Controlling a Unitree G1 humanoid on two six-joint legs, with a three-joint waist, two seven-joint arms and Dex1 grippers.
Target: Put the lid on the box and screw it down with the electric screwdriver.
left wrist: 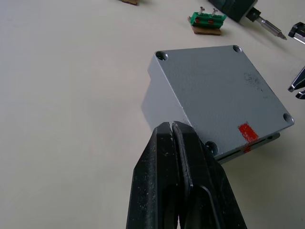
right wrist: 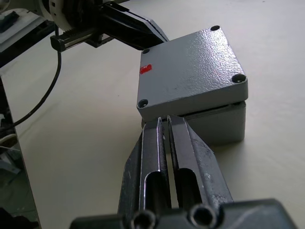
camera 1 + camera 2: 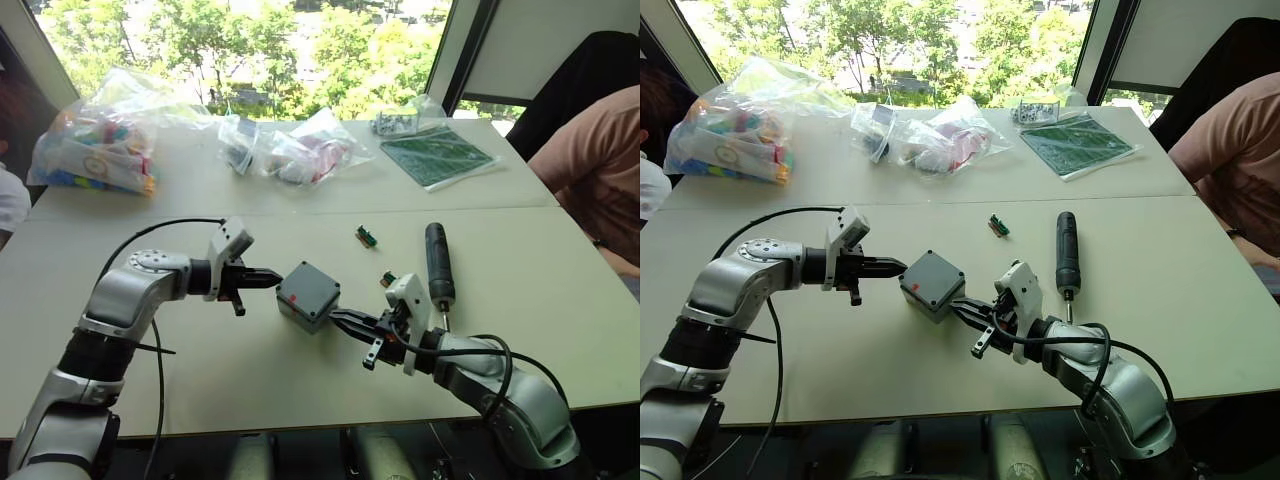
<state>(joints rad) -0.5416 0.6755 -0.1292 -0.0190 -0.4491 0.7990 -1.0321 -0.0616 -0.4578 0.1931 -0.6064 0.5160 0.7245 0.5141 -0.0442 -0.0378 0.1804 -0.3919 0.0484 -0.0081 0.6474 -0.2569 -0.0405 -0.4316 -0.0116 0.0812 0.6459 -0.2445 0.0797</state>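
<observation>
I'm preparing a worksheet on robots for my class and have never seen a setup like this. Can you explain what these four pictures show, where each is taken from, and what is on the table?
This is a humanoid robot with two arms. Two pictures come from cameras in its head, looking down over the arms; the other two come from a camera on each wrist, looking along that arm's two black fingers.

On the pale table stands a small grey box with its lid already resting on top, not fully seated: a gap shows along one edge. The left end effector and the right end effector press against opposite sides with fingers shut, holding nothing.

The electric screwdriver lies untouched on the robot's right, near two small green components. Farther back lie plastic bags and a green circuit board. A person sits at the edge.
</observation>
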